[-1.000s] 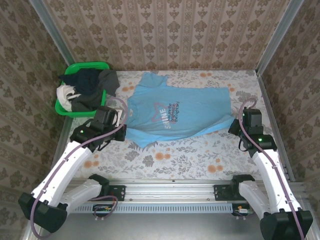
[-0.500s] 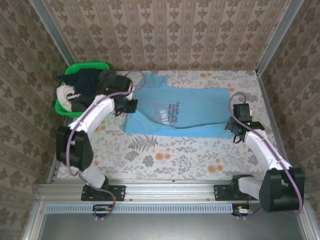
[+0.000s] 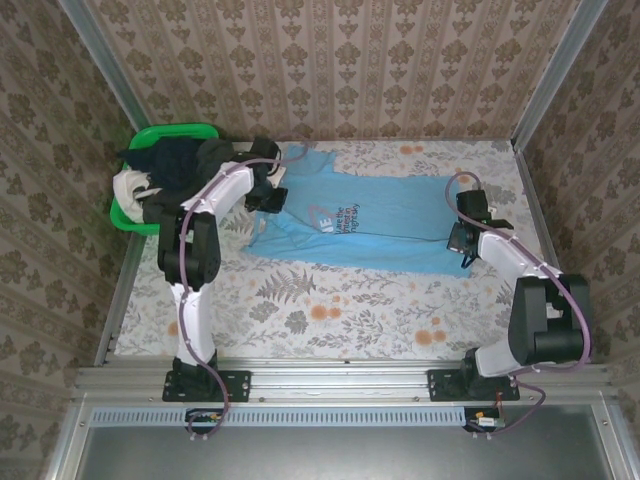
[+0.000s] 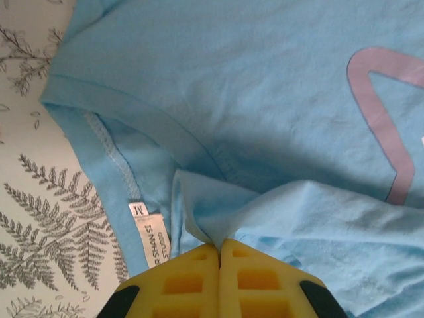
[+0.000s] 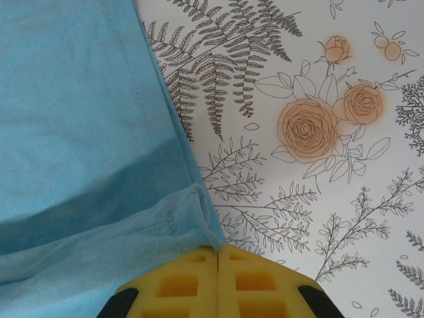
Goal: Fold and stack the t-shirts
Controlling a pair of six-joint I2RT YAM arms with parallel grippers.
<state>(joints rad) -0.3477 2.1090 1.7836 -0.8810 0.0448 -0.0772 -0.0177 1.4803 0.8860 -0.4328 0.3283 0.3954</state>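
1. Left jaws are pinching tight on a fold of the light blue SHINE t-shirt (image 3: 370, 225), right beside its size label (image 4: 149, 242).
2. Right jaws are clamping together on the hem corner (image 5: 192, 205).
3. Both have been hauling the near edge from 6 towards 12 o'clock across the bench (image 3: 330, 300), so the shirt is narrowing and the lengthwise fold is coming along.
4. More t-shirts (image 3: 170, 175) are waiting in the green basket (image 3: 175, 131) at 10 o'clock.
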